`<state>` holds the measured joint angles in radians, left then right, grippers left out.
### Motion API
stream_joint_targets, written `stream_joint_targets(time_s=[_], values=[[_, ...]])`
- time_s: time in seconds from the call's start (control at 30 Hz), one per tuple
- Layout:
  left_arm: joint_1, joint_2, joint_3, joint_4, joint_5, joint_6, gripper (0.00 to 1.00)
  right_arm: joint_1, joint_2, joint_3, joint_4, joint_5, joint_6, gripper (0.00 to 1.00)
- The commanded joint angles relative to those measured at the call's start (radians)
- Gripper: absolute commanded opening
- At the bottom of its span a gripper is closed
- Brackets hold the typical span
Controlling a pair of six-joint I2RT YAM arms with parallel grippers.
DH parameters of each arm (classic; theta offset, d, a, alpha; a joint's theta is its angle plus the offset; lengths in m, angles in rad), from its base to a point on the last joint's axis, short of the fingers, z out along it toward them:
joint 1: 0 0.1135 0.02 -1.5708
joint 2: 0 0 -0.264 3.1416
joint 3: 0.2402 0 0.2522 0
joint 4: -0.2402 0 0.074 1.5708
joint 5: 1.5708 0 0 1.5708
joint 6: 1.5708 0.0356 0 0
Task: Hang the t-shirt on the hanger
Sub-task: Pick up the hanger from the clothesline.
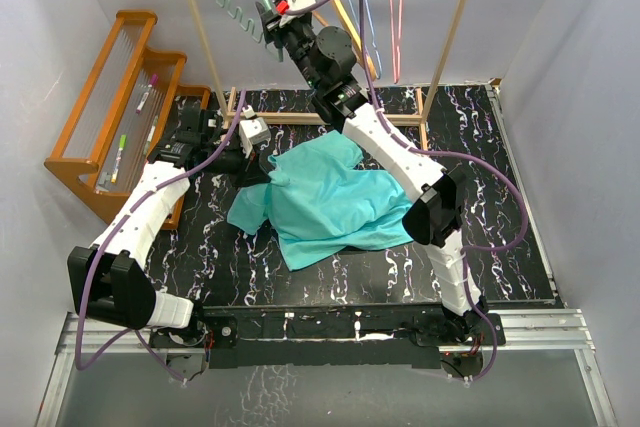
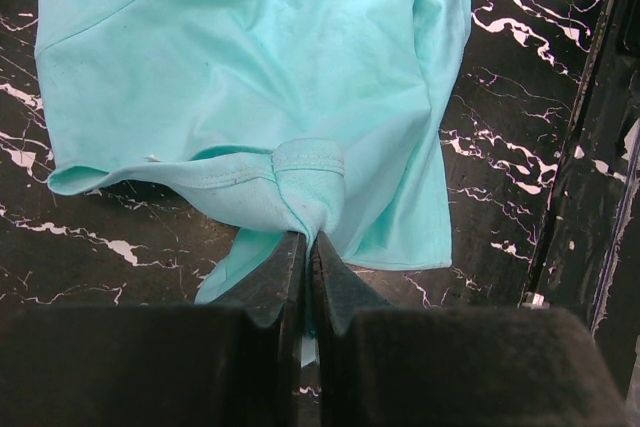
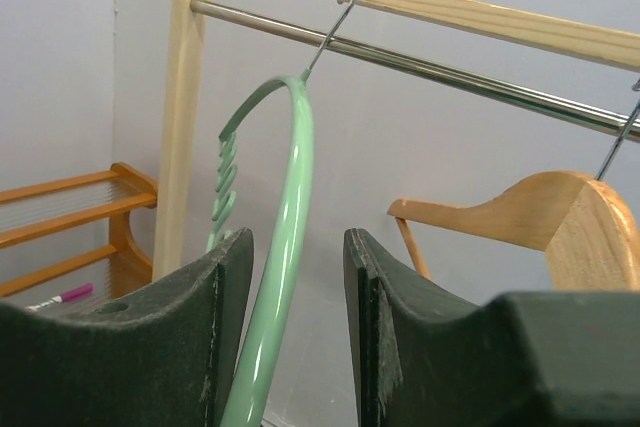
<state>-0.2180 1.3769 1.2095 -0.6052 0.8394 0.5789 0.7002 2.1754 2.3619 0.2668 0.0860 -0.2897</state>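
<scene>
1. The left claw is pressed together, pinching a bunched, stitched fold of the t-shirt well above the bench.
2. The t-shirt lies crumpled on the black marbled bench, near its middle, between the two arms.
3. The right claw is raised at the back with its fingers spread. One arm of the hanger runs between them; whether it touches a finger cannot be told.
4. The hanger hangs by its hook on the wooden bar above the steel rail, left of a wooden hanger.
</scene>
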Motion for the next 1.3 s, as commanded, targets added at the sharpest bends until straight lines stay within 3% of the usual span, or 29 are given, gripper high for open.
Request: stream_joint_targets(time_s=[0.0, 0.63, 0.97, 1.1, 1.27], values=[[0.003, -0.014, -0.009, 0.009, 0.048, -0.009, 0.0, 0.007, -0.077, 0.031, 0.114, 0.07, -0.075, 0.08], [0.004, -0.013, -0.026, 0.019, 0.056, -0.017, 0.0, 0.089, -0.063, -0.005, 0.263, 0.245, -0.431, 0.08], [0.003, -0.013, -0.036, 0.025, 0.065, -0.023, 0.0, 0.093, -0.095, -0.085, 0.175, 0.226, -0.395, 0.08], [0.003, -0.013, -0.033, 0.022, 0.066, -0.023, 0.0, 0.093, -0.099, -0.1, 0.096, 0.198, -0.342, 0.22], [0.003, -0.017, -0.034, 0.015, 0.066, -0.017, 0.0, 0.074, -0.093, -0.077, -0.014, 0.129, -0.259, 0.58]])
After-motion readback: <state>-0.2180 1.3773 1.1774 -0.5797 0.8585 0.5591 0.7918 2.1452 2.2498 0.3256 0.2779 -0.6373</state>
